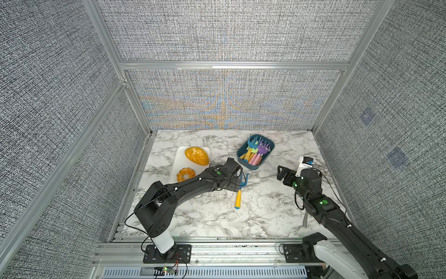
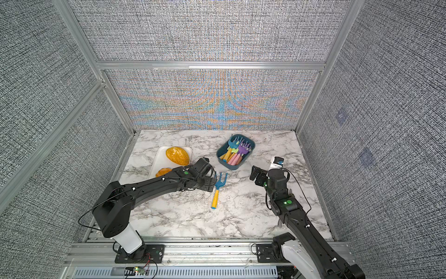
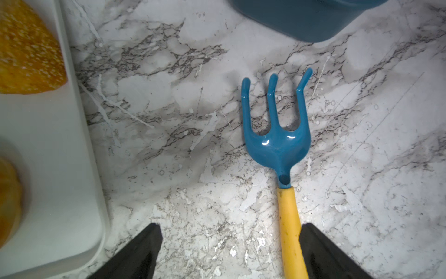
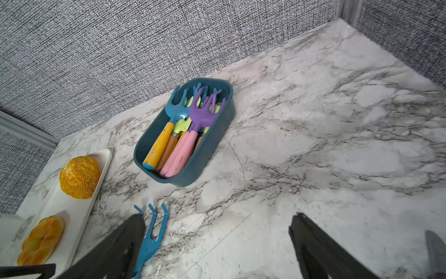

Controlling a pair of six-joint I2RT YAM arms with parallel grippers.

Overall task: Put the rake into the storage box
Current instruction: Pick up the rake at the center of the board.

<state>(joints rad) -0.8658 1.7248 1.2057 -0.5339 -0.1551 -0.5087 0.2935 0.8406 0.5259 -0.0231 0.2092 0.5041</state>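
The rake [image 1: 241,183] [image 2: 218,184] [image 4: 152,239], with a blue three-pronged head and a yellow handle, lies flat on the marble table, prongs toward the storage box. My left gripper [image 1: 236,185] [image 3: 230,227] is low over it and open. The yellow handle [image 3: 288,217] lies between its fingers, close beside one fingertip [image 3: 311,232] and far from its partner. The storage box [image 1: 252,167] [image 2: 231,166] [image 3: 306,21] [image 4: 193,174], a dark teal tub, stands behind the rake with several toy rakes inside. My right gripper [image 1: 281,172] [image 4: 217,217] hangs open and empty to the right.
A white tray [image 1: 178,164] [image 3: 48,145] [image 4: 79,205] at the left holds an orange loaf [image 1: 196,155] and a ring-shaped pastry [image 1: 185,174]; my left arm passes close by it. Grey fabric walls close in the table on three sides.
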